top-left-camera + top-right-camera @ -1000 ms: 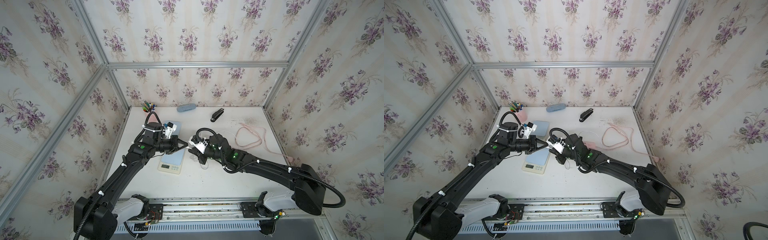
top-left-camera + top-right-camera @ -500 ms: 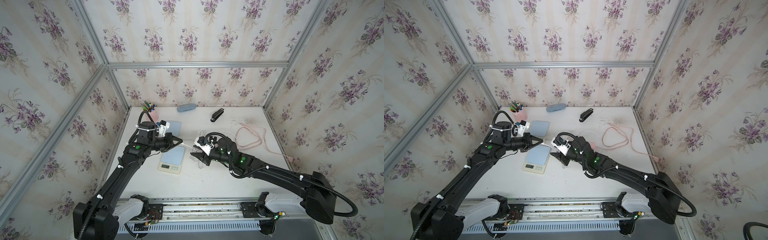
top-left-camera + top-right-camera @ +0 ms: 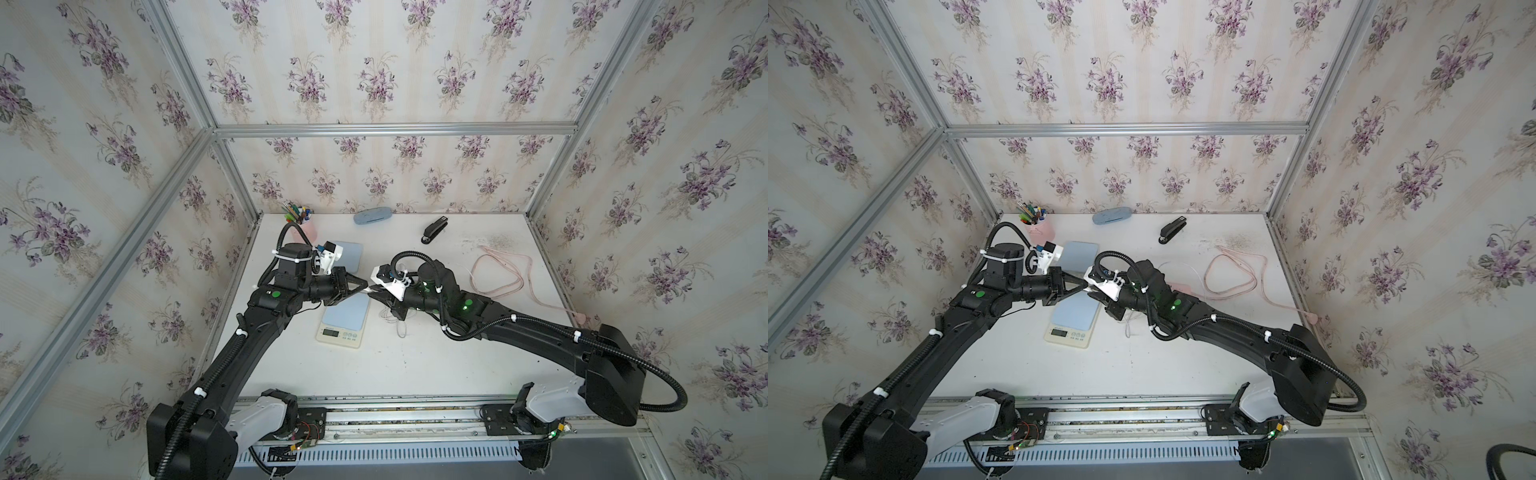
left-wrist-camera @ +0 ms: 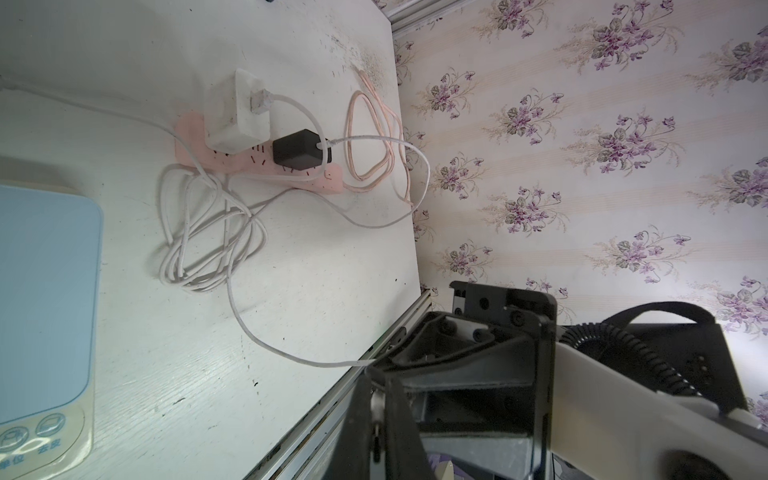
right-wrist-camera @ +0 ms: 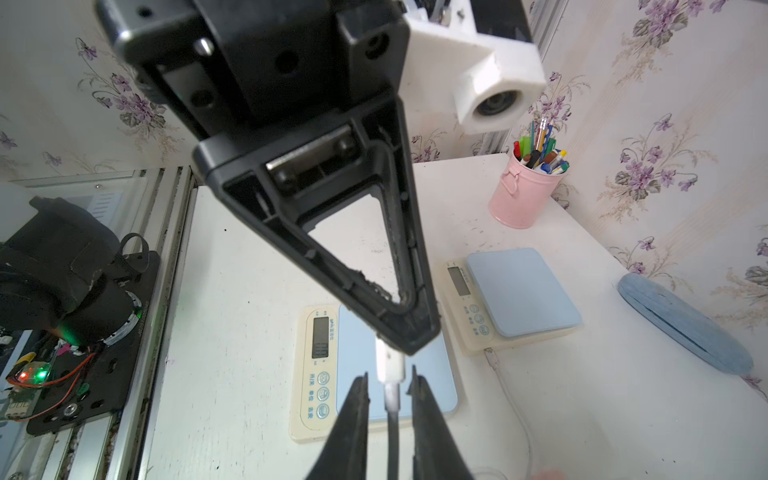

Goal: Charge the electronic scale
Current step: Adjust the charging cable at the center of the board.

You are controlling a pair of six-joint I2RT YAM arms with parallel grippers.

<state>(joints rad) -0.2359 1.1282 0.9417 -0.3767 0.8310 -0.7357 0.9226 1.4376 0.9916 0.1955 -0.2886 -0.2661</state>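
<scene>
The electronic scale [image 3: 345, 318] has a blue top and a cream front with a display, also in the right wrist view [image 5: 320, 361]. High above the table my left gripper [image 3: 365, 286] is shut on the white plug [image 5: 390, 363] of a thin charging cable [image 4: 257, 332]. That cable runs back to a white charger [image 4: 239, 112] on a pink power strip [image 4: 266, 168]. My right gripper [image 5: 389, 372] faces the left one tip to tip in both top views [image 3: 1096, 293]. Its jaws straddle the plug's cable end with a small gap on each side.
A second blue-topped scale [image 3: 348, 254] lies behind, with another cable end [image 5: 492, 357] at its side. Along the back stand a pink pen cup [image 3: 301, 227], a blue case [image 3: 372, 215] and a black stapler [image 3: 435, 229]. A pink cord [image 3: 503, 274] loops at the right, beside a white cable coil [image 4: 208, 232].
My right gripper drew back and opened wide, then returned to the plug with its jaws narrowed around it. The left gripper shifted slightly left and back, still holding the plug.
</scene>
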